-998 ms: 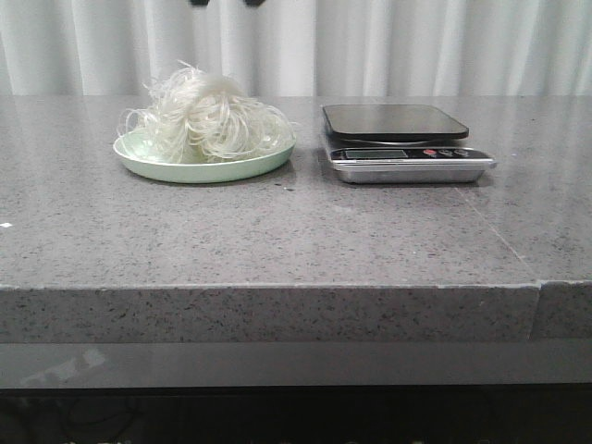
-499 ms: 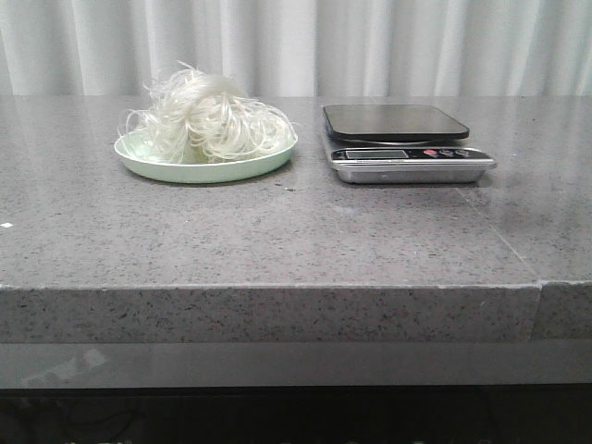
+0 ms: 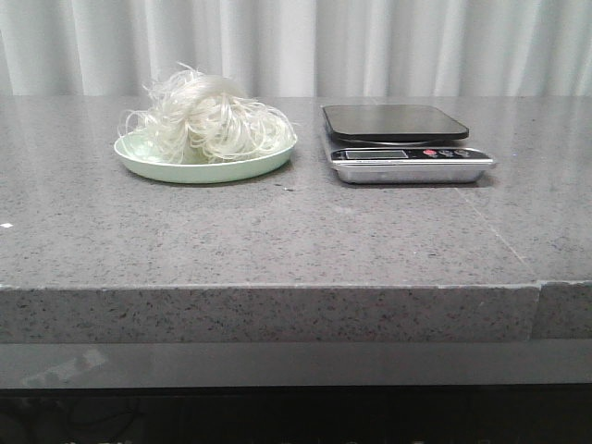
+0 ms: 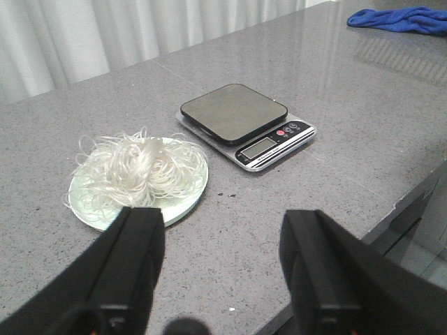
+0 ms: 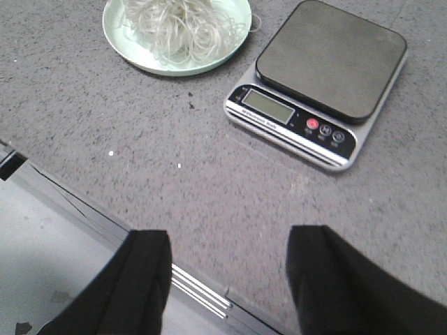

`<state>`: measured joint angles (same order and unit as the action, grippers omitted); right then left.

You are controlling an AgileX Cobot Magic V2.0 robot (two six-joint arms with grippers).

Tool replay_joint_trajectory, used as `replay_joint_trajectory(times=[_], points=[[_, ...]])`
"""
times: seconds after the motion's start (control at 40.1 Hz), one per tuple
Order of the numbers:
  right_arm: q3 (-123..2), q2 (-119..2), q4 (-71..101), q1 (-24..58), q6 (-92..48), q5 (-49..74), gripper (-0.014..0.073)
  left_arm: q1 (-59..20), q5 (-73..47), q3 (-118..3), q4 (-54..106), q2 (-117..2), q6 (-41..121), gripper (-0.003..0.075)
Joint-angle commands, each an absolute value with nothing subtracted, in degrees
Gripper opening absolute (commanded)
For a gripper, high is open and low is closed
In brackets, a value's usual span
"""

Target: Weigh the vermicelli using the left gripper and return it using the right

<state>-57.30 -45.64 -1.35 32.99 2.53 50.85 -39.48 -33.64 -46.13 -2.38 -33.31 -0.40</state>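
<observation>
Vermicelli (image 3: 209,120), a fluffy clump of thin whitish translucent strands, is seen heaped on the pale green round plate (image 3: 166,166) on the speckled grey stone desk (image 3: 277,231). Just beside the plate stands the flat digital kitchen scale (image 3: 398,139), with a dark square platform and a silver front panel; its platform is bare. Whether weighing is done or yet to start cannot be judged from these views, since nothing is held and the strands lie on the plate.

The bulky matte black left end effector (image 4: 223,265) is held wide open and empty, well back from the plate. The black right end effector (image 5: 227,279) is likewise spread wide with nothing between its fingers, near the desk edge.

Neither arm is visible in the front view. The scale's display cannot be read. A blue cloth (image 4: 405,17) is cut off at the frame edge.
</observation>
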Motion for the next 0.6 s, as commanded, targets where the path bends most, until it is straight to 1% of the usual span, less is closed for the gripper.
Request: replay_joint_trajectory(times=[0.0,0.15,0.274,0.574], points=[[-55.28,-39.54,-2.27,32.66,2.58,47.69,0.0491,-39.50,-29.87,-47.66,-1.84,-33.33,-0.99,0.0461],[-50.25,-30.34,-2.27,32.66,2.63,48.81,0.0491,-39.50,-31.71,-47.66,-1.84,-33.33,-0.99,0.0461],[-48.15,-26.17,-2.27,32.66,2.63,49.22,0.0491,-39.50,-32.87,-47.66,-1.84,-33.33,-0.99,0.0461],[-48.13,-25.08,-2.27,32.66,2.63,49.89,0.0489,-39.50,-32.87,-47.66,-1.78,-33.33,-0.99,0.0453]])
